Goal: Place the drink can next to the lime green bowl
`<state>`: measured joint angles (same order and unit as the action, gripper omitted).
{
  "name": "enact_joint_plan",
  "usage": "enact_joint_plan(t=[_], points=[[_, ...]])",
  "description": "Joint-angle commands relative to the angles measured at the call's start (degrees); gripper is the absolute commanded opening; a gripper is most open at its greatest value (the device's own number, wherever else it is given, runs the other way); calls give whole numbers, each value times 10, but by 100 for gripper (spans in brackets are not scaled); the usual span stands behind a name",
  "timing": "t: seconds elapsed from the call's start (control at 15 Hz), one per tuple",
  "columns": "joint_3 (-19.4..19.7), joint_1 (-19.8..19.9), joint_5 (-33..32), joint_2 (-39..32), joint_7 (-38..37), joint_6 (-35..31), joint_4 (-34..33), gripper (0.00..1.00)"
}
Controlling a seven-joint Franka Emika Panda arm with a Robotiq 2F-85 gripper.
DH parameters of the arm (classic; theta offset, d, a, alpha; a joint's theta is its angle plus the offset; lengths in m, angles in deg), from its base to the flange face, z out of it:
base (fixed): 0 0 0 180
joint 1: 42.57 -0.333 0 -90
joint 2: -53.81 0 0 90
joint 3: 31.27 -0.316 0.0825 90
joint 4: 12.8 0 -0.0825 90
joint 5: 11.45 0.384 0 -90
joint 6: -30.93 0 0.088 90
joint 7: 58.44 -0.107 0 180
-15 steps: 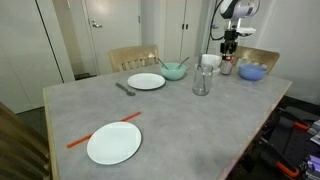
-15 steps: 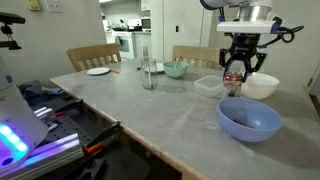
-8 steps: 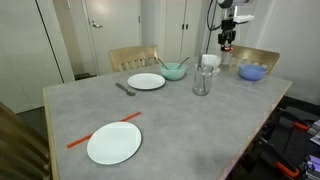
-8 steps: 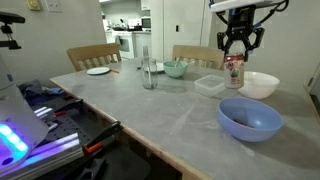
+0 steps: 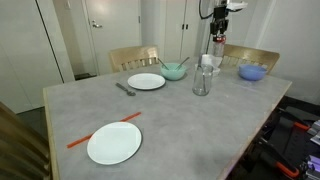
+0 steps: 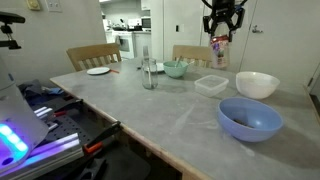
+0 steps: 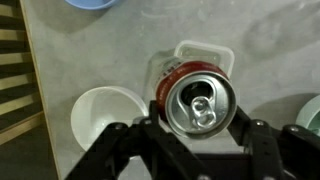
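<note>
Matte black tool [image 7: 200,122], two angular jointed fingers [image 7: 265,140], dark bar linkages with hinged, chamfered segments, no visible markings

An exterior view looks along the gray table [image 5: 200,130] from above its near corner, the white plate [image 5: 113,143] closest. An exterior view sits low at the opposite end, the light blue bowl [image 6: 250,118] nearest. Both share the glass tumbler [image 5: 202,80] and lime green bowl [image 6: 176,69]. The wrist view looks straight down, close on the drink can [image 7: 200,103].
</note>
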<state>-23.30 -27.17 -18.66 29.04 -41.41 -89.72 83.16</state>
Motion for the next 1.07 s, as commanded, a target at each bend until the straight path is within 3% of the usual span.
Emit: enact_joint_plan(t=[0.0, 0.53, 1.0], points=[[-9, -17, 4, 32, -7, 5, 35, 41], [-28, -53, 31, 42, -58, -24, 73, 41], [-27, -84, 32, 28, -152, -102, 104, 41]])
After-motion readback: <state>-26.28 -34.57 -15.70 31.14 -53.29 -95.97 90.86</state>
